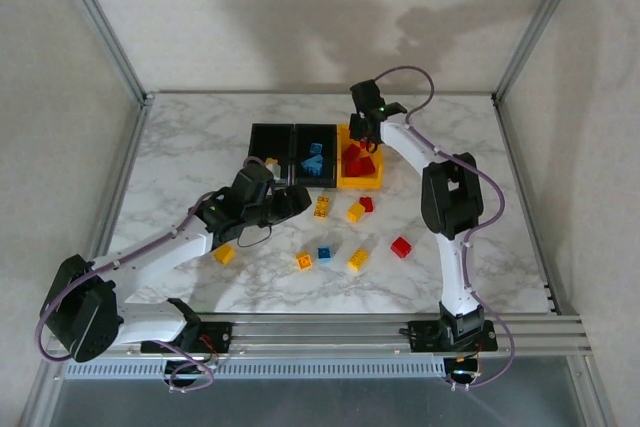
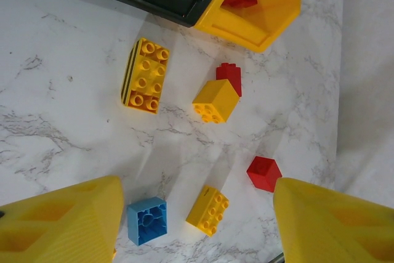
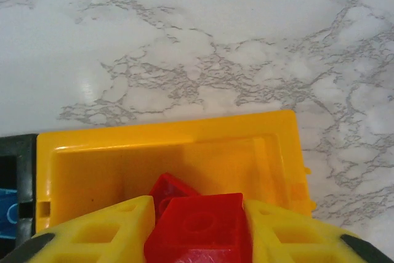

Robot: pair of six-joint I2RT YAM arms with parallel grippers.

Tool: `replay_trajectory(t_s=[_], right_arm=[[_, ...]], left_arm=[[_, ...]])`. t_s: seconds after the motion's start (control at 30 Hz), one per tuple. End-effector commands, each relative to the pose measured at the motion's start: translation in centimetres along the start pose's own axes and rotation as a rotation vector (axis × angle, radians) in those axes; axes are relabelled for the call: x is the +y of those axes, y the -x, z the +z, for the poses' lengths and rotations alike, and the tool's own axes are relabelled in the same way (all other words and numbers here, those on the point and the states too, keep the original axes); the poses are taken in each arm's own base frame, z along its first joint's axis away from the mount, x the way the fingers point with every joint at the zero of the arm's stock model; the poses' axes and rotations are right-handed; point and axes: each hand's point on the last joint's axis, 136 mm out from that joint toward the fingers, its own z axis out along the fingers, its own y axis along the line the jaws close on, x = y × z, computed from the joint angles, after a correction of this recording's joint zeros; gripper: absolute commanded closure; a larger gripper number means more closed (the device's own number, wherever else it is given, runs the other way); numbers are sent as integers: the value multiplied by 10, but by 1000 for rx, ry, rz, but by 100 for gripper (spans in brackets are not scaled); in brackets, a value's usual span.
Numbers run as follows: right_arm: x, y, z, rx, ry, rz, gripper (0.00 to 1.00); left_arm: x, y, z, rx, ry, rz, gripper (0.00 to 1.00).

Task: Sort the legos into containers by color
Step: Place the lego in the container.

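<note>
Three containers (image 1: 293, 152) stand joined in a row toward the far side of the marble bench (image 1: 180, 147). The left black bin (image 1: 268, 145) comes first, then the middle black bin (image 1: 312, 129) with light blue legos (image 1: 314, 160) in it, then the yellow bin (image 1: 360, 187) at the right end with red legos (image 1: 358, 163) in it. The right end effector (image 1: 362, 139) hangs over the yellow bin, its yellow fingers (image 3: 104, 232) clamped on a red lego (image 3: 203, 220). In the right wrist view that brick sits above the bin's interior, and another red brick (image 3: 167, 186) lies on the bin floor below it. The left end effector (image 1: 296, 201) hovers just on the near side of the middle black bin, its fingers (image 2: 61, 220) wide apart and gripping nothing — loose pieces lie on the bench beneath. Eight legos lie loose on the bench. A long eight-stud yellow brick (image 2: 145, 75) with a black-striped side is near the bins. A four-stud yellow brick (image 2: 215, 100) has a small red brick (image 2: 229, 78) just beside it on the bin side; whether they touch cannot be told. Nearer the arms lie a lone red brick (image 2: 264, 172), a yellow brick (image 2: 209, 210) and a light blue brick (image 2: 147, 220). An orange brick (image 1: 304, 261) sits just left of the blue one. One more yellow brick (image 1: 224, 254) lies well apart — close beside the left arm.
</note>
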Motion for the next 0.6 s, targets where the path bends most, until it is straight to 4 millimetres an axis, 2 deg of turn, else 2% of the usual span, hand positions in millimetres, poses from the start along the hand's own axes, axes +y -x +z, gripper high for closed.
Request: replay_trajectory(t_s=[0.0,0.47,0.57], right_arm=[[-5,6,1,-8,-32,-2,60],[2,-5,16,22,-18,-21,57],[3,-4,16,22,-15,-20,53]], left_arm=[[3,-2,2,-2,19,28,35],[8,-2,1,-6,35,27,35],[8,-2,0,-9,35,26,35]])
